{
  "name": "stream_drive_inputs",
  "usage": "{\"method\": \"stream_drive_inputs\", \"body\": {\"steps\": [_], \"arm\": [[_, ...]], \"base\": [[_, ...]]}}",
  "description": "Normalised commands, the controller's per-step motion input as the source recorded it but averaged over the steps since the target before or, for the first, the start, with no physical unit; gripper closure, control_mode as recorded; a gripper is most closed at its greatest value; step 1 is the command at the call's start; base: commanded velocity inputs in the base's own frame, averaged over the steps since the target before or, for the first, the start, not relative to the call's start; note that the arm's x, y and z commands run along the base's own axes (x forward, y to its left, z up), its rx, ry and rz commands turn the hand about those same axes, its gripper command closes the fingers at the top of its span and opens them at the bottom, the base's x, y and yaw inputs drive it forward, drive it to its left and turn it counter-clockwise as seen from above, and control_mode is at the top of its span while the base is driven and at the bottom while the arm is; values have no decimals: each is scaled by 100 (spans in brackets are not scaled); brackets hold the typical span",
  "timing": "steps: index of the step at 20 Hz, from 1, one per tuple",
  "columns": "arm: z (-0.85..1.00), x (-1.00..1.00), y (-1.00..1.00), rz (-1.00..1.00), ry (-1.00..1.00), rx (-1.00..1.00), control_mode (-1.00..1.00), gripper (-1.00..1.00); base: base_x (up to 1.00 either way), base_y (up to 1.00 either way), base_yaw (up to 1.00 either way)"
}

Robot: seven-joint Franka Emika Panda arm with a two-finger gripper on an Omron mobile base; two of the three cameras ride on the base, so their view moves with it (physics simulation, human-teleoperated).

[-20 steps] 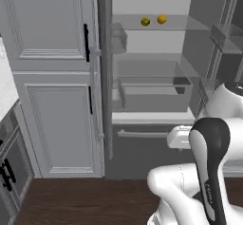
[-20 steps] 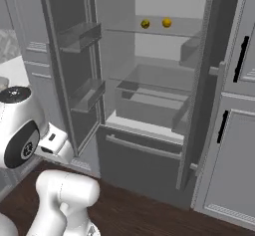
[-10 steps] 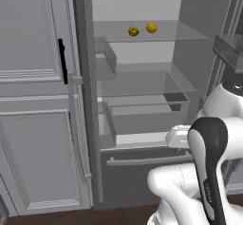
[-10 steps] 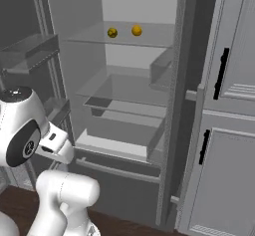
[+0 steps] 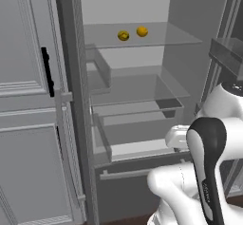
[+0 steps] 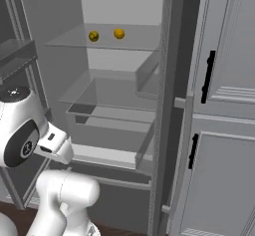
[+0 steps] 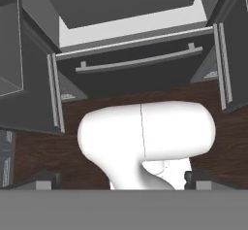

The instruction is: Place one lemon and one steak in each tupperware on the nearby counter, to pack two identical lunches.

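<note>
Open fridge [image 5: 142,100] is faced, doors swung wide. Two lemons are seen side by side on the upper glass shelf [image 5: 161,35], around the middle of its depth: the dull lemon [image 5: 123,36] on the left, the bright lemon [image 5: 141,31] just to its right, close but apart. Same pair is seen in the right base view, dull lemon [image 6: 93,36] and bright lemon [image 6: 119,33]. No steak and no tub can be made out in these views.

Lemons are judged light, firm and round, so likely to roll on the smooth glass; skin slightly slick. Hold is best taken across the middle, jaws on opposite sides, squeezed gently. The near gap between the two leaves little room, so an approach from the outer side is advised.

Containers: a pushed-in drawer [image 5: 137,134] below the middle shelf looks empty; the lower drawer [image 7: 140,61] with a bar handle is closed, contents hidden.

Gripper [image 7: 121,180] is pointed down at the wood floor [image 7: 43,151] in front of the fridge, fingers spread wide apart, nothing between them.
</note>
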Motion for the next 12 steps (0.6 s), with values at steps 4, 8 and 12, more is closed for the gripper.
{"method": "stream_drive_inputs", "body": {"steps": [4, 8, 12], "arm": [[0, 0, 0, 0, 0, 0, 100, -100], [0, 0, 0, 0, 0, 0, 100, -100], [0, 0, 0, 0, 0, 0, 100, -100]], "base": [[25, -23, -1], [50, -6, -20], [6, 0, -4]]}}
